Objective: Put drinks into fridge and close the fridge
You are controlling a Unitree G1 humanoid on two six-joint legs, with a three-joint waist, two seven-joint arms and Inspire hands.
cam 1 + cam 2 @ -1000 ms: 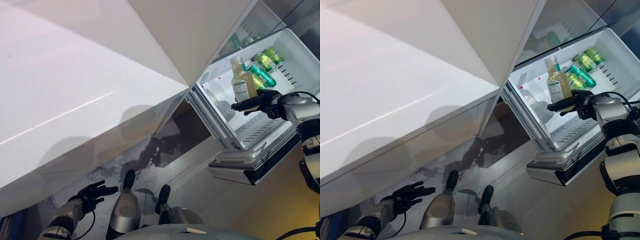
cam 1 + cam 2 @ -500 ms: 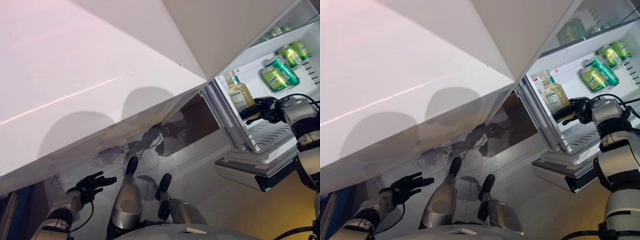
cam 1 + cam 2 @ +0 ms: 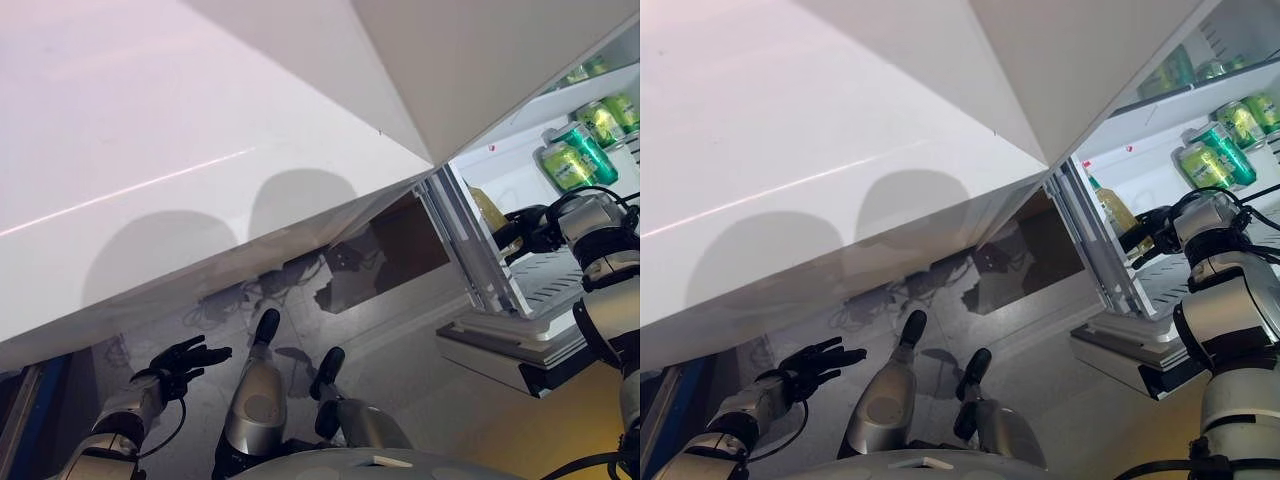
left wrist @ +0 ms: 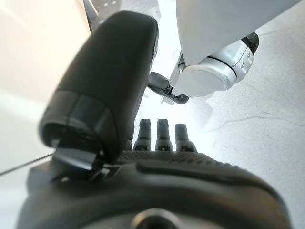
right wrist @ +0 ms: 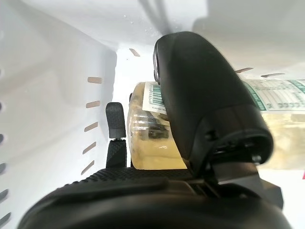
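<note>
Nearest to me, my left hand (image 3: 178,362) hangs low by the floor (image 3: 400,340), fingers spread and relaxed, holding nothing; its wrist view shows the fingers straight with the floor and my own leg past them, so it is idle. Above it a broad white countertop slants across most of the head views. Further out on my right, my right hand (image 3: 1152,228) reaches into the open fridge (image 3: 1110,170), thumb and fingers clamped round a bottle of yellow drink (image 5: 143,129); in the head views only a sliver of that bottle shows past the edge of the white drawer (image 3: 545,285), so I judge it is inside the compartment but I cannot tell whether it rests on the drawer floor yet. The right arm is stretched forward, roughly level, wrist turned so the thumb lies across the bottle's label. Deeper in, green cans (image 3: 575,160) lie on their sides at the back, and their green reflections show in the glossy front above (image 3: 1175,70). As I read it, this drink is nearly placed: I have yet to set it down, let go, draw the arm out and shut the fridge drawer, which stands wide open.
</note>
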